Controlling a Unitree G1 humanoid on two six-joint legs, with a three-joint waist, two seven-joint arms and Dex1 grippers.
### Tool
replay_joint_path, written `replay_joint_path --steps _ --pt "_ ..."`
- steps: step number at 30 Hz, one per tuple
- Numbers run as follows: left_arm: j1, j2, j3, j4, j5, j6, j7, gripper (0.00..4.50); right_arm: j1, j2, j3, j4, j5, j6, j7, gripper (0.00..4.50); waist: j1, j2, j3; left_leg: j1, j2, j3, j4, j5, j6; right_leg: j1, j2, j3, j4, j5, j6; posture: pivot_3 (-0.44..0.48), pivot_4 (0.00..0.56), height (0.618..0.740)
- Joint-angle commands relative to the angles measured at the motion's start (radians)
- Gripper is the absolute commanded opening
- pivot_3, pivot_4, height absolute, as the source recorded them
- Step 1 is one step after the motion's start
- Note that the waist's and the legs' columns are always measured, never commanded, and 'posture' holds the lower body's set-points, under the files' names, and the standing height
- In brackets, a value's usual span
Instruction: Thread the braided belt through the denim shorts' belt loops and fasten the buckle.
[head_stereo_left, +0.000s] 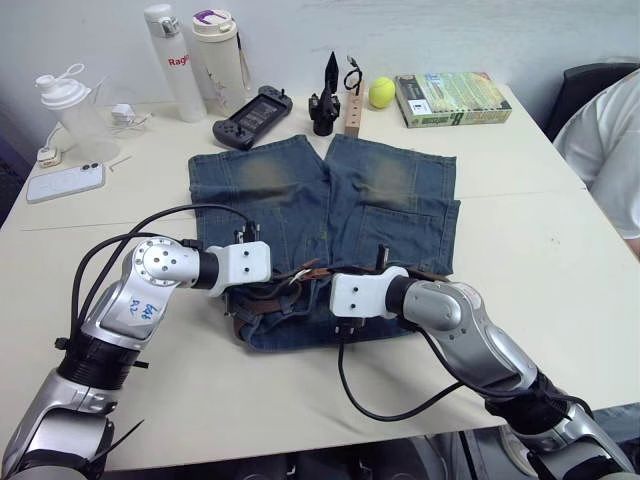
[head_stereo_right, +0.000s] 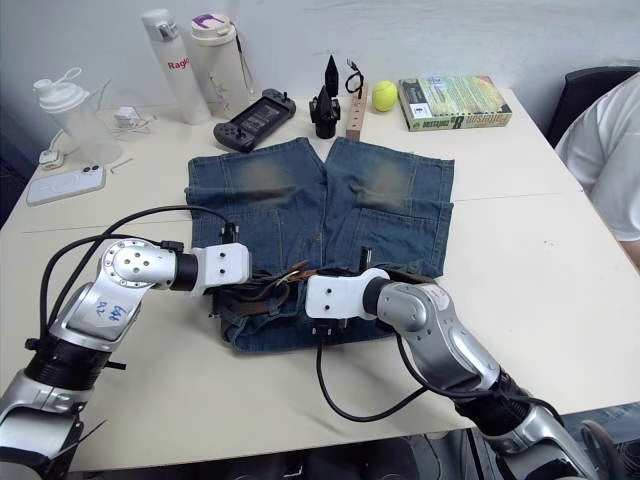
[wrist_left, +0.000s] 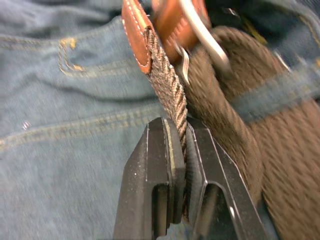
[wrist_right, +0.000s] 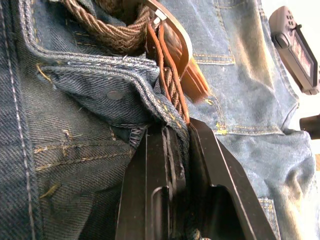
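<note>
The denim shorts (head_stereo_left: 320, 200) lie flat mid-table, legs pointing away from me and the waistband bunched near me. The braided belt (head_stereo_left: 272, 297) runs along that waistband, under a belt loop (wrist_left: 272, 92). My left gripper (head_stereo_left: 288, 277) is shut on the belt's leather-tipped free end (wrist_left: 165, 85), close to the silver buckle (wrist_left: 205, 35). From the other side, my right gripper (head_stereo_left: 318, 287) faces it. It is shut on the belt (wrist_right: 172, 90) together with a fold of waistband denim, just below the buckle (wrist_right: 182, 40).
Along the far edge stand two bottles (head_stereo_left: 175, 60), a shaker cup (head_stereo_left: 70, 105), a game controller (head_stereo_left: 250, 115), a black tool stand (head_stereo_left: 325, 100), a tennis ball (head_stereo_left: 381, 92) and a green box (head_stereo_left: 452, 98). A phone (head_stereo_left: 65, 182) lies left. A person (head_stereo_left: 610, 140) sits at right.
</note>
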Motion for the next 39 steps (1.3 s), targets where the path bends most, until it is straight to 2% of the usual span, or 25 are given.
replay_joint_path --steps 1,10,18,23,29,39 --pt "-0.007 -0.050 0.001 0.007 -0.036 -0.001 0.013 0.00 -0.013 0.020 0.003 -0.026 -0.008 -0.025 0.004 0.07 0.000 0.000 0.000 0.000 0.000 0.000 0.000 0.000 0.000 0.000 0.000 0.000 0.000 0.000 0.000 0.000 0.150 0.720" --pt "0.044 -0.172 0.056 -0.045 -0.135 0.154 0.071 0.00 0.015 0.038 -0.014 -0.045 -0.014 0.019 0.013 0.07 0.000 -0.001 -0.001 0.000 0.000 0.000 0.001 0.000 0.000 0.000 0.000 0.000 0.001 0.000 0.000 0.000 0.150 0.720" --pt "0.046 -0.158 0.204 -0.076 -0.245 0.309 0.124 0.00 0.049 0.042 -0.022 -0.055 -0.019 0.041 0.000 0.07 0.000 -0.002 -0.001 0.000 0.000 -0.001 0.002 0.000 0.000 0.000 0.000 0.000 0.002 0.000 0.000 0.000 0.150 0.720" --pt "0.087 -0.176 0.285 -0.132 -0.308 0.441 0.211 0.00 0.054 0.036 -0.018 -0.032 -0.056 0.009 -0.036 0.07 0.000 -0.002 -0.001 0.000 0.000 -0.001 0.002 0.000 0.000 0.000 0.000 0.000 0.002 0.000 0.000 0.000 0.150 0.720" --pt "0.166 -0.153 0.328 -0.215 -0.353 0.538 0.264 0.00 0.055 0.005 -0.008 0.011 -0.106 -0.095 -0.071 0.07 0.000 -0.002 -0.001 0.000 0.000 -0.001 0.002 0.000 0.000 0.001 -0.001 0.000 0.002 0.000 0.000 0.000 0.150 0.720" --pt "0.318 -0.027 0.297 -0.345 -0.355 0.544 0.238 0.00 0.039 0.009 -0.035 0.054 -0.152 -0.126 -0.089 0.07 0.001 -0.003 -0.002 0.000 0.000 -0.001 0.001 -0.001 -0.001 0.001 -0.001 0.001 0.001 0.000 0.000 0.000 0.150 0.720"
